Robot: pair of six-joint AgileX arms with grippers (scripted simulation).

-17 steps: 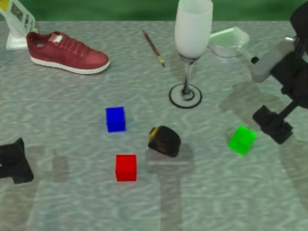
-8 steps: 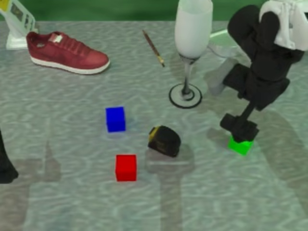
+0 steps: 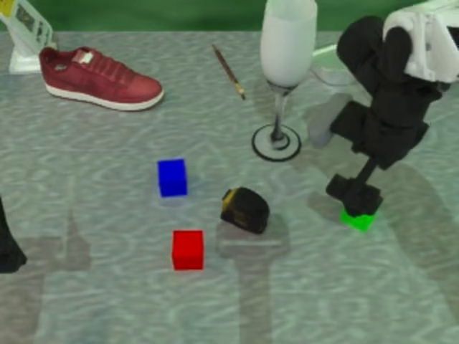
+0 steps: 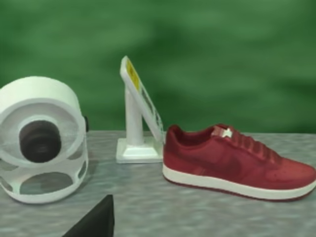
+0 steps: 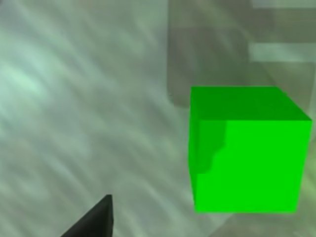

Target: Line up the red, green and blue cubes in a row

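Green cube (image 3: 358,220) near the table's right edge sits under my right gripper (image 3: 354,198); finger state unclear; next, grasp it.

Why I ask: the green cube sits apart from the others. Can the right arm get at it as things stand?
Probably yes: the right gripper hangs directly over the green cube on the table's right, nothing between them. The tape measure and wine glass stand clear.

The place was a rendered simulation, not a real room: a marbled grey tabletop (image 3: 107,301) before a blurred green backdrop (image 4: 222,59), strewn with an unrelated sneaker (image 3: 97,77), wine glass (image 3: 285,72), pencil (image 3: 228,70) and tape measure (image 3: 245,209).
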